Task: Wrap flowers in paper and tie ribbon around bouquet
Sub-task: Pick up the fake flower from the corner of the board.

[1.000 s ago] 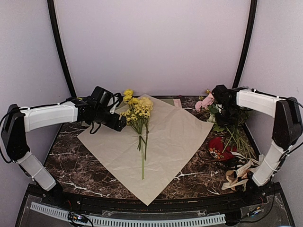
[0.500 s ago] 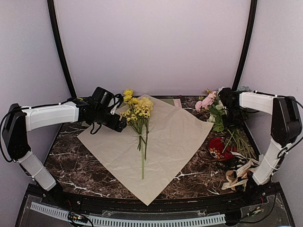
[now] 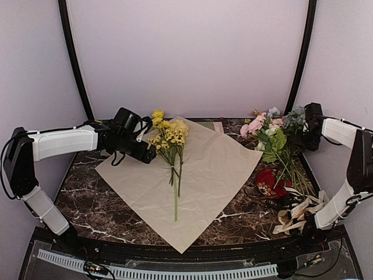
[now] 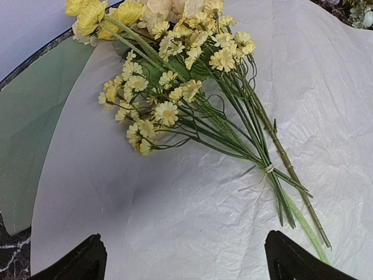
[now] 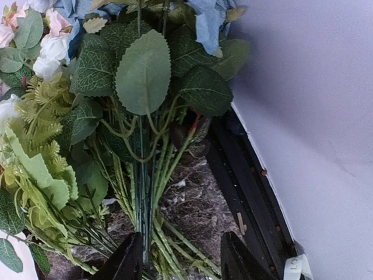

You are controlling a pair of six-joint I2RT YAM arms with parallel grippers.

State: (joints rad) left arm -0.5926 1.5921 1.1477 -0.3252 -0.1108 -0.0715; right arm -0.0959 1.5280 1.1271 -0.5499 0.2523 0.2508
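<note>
The paper (image 3: 215, 169) lies flat at the middle of the table (image 3: 87, 198), beige face up. It is turned as a diamond, and its near corner reaches the table's near edge. A green sheet (image 4: 23, 146) shows from under its far-left edge.

The yellow flowers (image 3: 171, 135) lie on the left half of the paper. Their long axis runs far to near: blossoms toward the far edge, stalks toward the near edge. A thin tie (image 4: 269, 168) binds the stalks partway down. The farthest heads overhang the paper's far-left edge.

The left gripper (image 3: 150, 153) hovers just beside the blossoms on their left. Its fingers are spread wide over bare paper and nothing is between them.

The pale blue hydrangea head (image 3: 295, 116) stands in a mixed bunch at the far right corner, beside pink and white roses (image 3: 256, 124). In the right wrist view its petals are cut off by the top edge.

The right gripper (image 5: 179, 256) is at this bunch with its fingers parted. Green stalks run down between them, close to one finger and clear of the other. In the top view foliage hides the fingertips.

A red object (image 3: 269, 182) and cream ribbons (image 3: 297, 213) lie along the right edge. Their details are hard to make out.
</note>
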